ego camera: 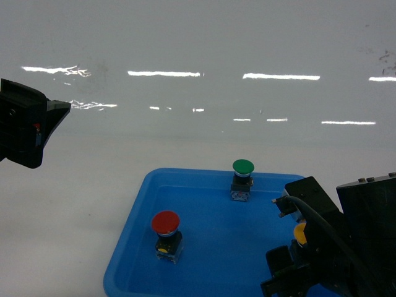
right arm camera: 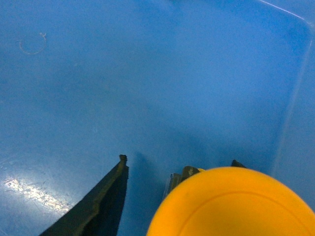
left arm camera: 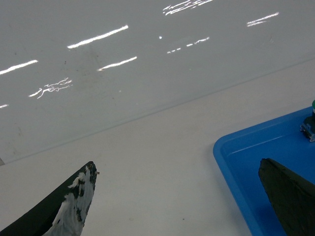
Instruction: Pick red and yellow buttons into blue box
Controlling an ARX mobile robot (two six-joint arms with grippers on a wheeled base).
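The red button (ego camera: 166,223) stands upright in the front left of a shallow blue tray (ego camera: 137,204). The yellow button (ego camera: 300,234) stands at the tray's right side, partly hidden by my right gripper (ego camera: 291,232). In the right wrist view its yellow cap (right arm camera: 231,204) fills the bottom, between the fingers of the right gripper (right arm camera: 179,160). That gripper is open, with a gap between the left finger (right arm camera: 106,196) and the button's base. My left gripper (ego camera: 37,124) hangs open above the white table, left of the tray. The blue box is out of view.
A green-capped button (ego camera: 242,167) stands at the tray's back edge. The tray's left corner (left arm camera: 246,147) shows in the left wrist view, with the left gripper (left arm camera: 177,164) over bare white tabletop (left arm camera: 147,137). A glossy white wall runs behind the table.
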